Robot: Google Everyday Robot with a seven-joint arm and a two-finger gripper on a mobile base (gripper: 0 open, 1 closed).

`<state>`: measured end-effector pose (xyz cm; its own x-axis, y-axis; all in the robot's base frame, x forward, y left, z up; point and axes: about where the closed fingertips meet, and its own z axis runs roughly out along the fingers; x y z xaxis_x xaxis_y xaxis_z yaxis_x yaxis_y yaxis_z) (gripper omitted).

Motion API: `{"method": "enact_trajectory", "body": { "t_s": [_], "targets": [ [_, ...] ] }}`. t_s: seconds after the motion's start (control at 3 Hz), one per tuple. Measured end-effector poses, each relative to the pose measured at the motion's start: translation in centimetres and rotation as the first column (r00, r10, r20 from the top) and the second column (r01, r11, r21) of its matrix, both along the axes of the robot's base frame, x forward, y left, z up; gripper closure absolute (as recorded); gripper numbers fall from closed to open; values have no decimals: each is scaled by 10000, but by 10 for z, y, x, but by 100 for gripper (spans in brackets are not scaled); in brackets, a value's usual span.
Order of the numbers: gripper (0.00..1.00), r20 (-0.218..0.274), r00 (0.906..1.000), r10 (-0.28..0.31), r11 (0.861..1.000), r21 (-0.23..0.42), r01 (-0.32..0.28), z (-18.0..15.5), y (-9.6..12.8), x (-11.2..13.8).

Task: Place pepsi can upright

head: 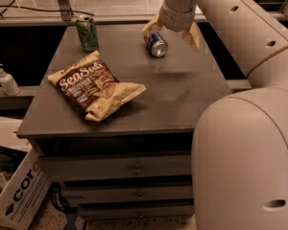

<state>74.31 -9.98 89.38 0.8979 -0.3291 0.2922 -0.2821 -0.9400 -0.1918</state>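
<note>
The pepsi can [156, 44], dark blue with a silver end facing me, lies on its side near the far right of the grey cabinet top [182, 95]. My gripper [172, 30] hangs over the can from behind and above, its two tan fingers [192, 35] spread apart. The can sits by the left finger, not between them. The fingers do not close on it.
A green patterned can [88, 32] stands upright at the far left. A SeaSalt snack bag [92, 85] lies at the left middle. A soap dispenser [6, 79] stands left of the cabinet and a cardboard box [17, 193] on the floor. My arm's large white body [245, 157] fills the right.
</note>
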Motion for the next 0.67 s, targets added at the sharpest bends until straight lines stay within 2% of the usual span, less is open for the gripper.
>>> {"method": "enact_trajectory", "body": {
  "t_s": [0.33,0.67],
  "targets": [
    [0,505,9985,189,9998,56,-192,5,-1,4],
    [0,1461,9878,541,9985,0,-547,8,-1,15]
  ]
}}
